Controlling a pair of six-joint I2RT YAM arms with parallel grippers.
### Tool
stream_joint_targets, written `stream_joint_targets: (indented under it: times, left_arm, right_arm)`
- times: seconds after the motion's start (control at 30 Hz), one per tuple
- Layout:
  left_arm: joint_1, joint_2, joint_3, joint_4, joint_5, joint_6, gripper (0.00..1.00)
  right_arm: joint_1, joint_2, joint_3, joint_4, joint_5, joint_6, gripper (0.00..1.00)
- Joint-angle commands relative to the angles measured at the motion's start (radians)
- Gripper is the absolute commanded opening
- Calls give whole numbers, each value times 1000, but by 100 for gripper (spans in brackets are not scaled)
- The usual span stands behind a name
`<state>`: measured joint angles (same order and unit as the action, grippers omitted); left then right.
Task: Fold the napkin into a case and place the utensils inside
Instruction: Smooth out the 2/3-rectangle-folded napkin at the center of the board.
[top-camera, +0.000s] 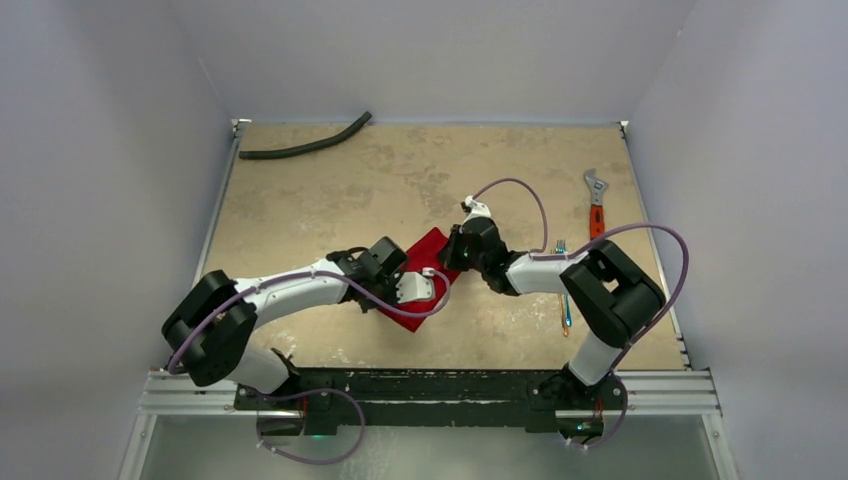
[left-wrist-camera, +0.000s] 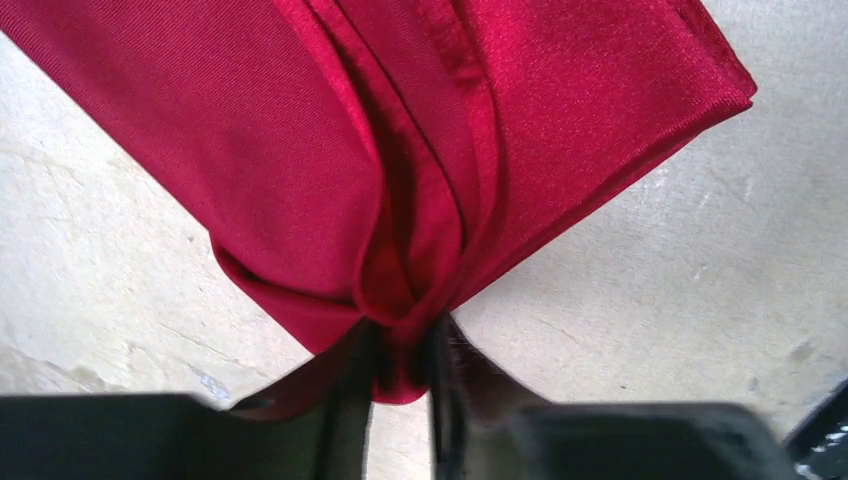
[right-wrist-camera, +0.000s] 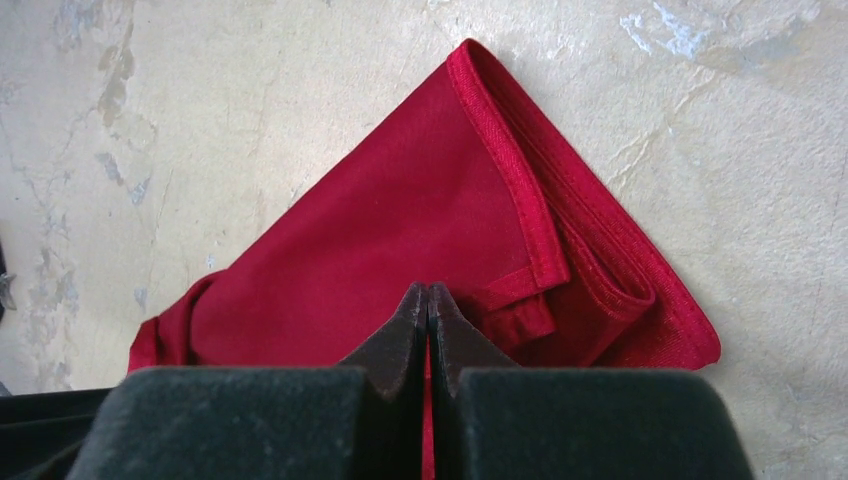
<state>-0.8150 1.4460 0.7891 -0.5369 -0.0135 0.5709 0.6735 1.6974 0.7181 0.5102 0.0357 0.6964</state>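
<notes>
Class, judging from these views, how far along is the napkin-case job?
Done: the napkin is folded into layers. In hand: the left gripper pinches it. Left: more folding, then the utensils, lying on the table, go inside.

counter (top-camera: 330, 200) middle blocked, far side passable
left arm (top-camera: 290, 290) and right arm (top-camera: 540, 270) meet over the napkin (top-camera: 425, 250); hose (top-camera: 305, 146) hugs the far-left corner; wrench (top-camera: 596, 205) and utensils (top-camera: 566, 318) line the right edge.
</notes>
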Motion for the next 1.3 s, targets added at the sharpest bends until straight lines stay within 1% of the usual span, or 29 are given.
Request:
stream_joint_targets:
  times: [0.0, 0.03, 0.07, 0.1, 0.13, 0.2, 0.33, 0.47, 0.57, 0.63, 0.77, 0.83, 0.97, 1.17, 1.27]
  left_arm:
    - [-2, 15, -6, 58, 3, 78, 12]
    - [-4, 12, -14, 66, -2, 91, 6]
    - [-3, 12, -20, 70, -3, 106, 1]
    - [-3, 11, -28, 73, -5, 120, 0]
    - [-3, 9, -35, 78, -9, 137, 0]
    - [-4, 2, -56, 112, -30, 178, 0]
    - [-4, -19, -91, 182, -93, 257, 0]
    - [-6, -76, -150, 315, -165, 328, 0]
    - [-6, -90, -171, 380, -186, 367, 0]
    - [-5, -91, -184, 420, -192, 396, 0]
    - [-4, -89, -230, 517, -198, 458, 0]
    - [-4, -91, -259, 586, -205, 484, 0]
    - [-5, -123, -284, 631, -198, 505, 0]
    - [-4, -202, -295, 623, -172, 493, 0]
    - [-7, -251, -302, 568, -127, 472, 0]
  right_arm:
    - [5, -67, -14, 8, 21, 7, 0]
    - [3, -77, -12, -5, 17, 2, 0]
    - [4, -87, -11, -14, 2, -7, 0]
    - [3, -99, -11, -30, -21, -13, 0]
    - [3, -111, -15, -33, -32, -14, 0]
    - [4, -132, -31, 21, -93, -51, 0]
    - [4, -112, -61, 85, -265, -58, 0]
    - [5, -90, -144, 264, -469, -24, 0]
    - [6, -30, -170, 353, -564, -3, 0]
    - [11, -2, -176, 399, -586, 11, 0]
    - [36, 58, -139, 408, -582, 5, 0]
    - [50, 95, -116, 390, -548, 7, 0]
    - [52, 167, -91, 363, -464, 38, 0]
    - [52, 197, -73, 285, -328, 66, 0]
    - [52, 176, -94, 290, -281, 78, 0]
